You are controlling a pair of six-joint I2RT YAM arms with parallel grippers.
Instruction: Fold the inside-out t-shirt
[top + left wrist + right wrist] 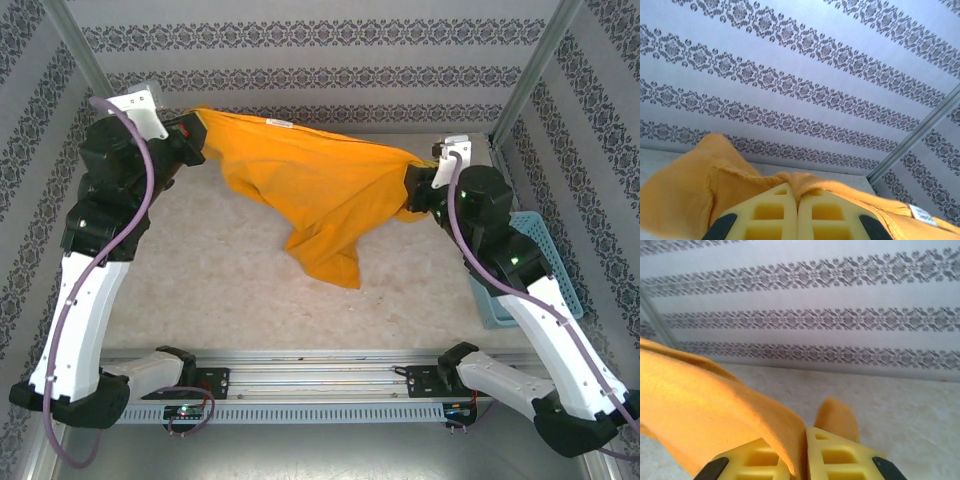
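T-shirt (310,190), pinched in wrist views, sags stretched wide overhead.

The inside-out t-shirt (310,185) hung stretched between the two arms above the pale speckled desk (200,280). The left gripper (196,135) clamped one end at the far left, close to the back wall. The right gripper (420,188) pinched the other end, bunched tight, lower in the view. Between them the cloth sagged, its lowest folds drooping toward the middle of the desk. A small pale tag (278,122) showed on the upper edge. A light-blue basket (545,240) sat at the desk's right edge, partly behind the right arm.
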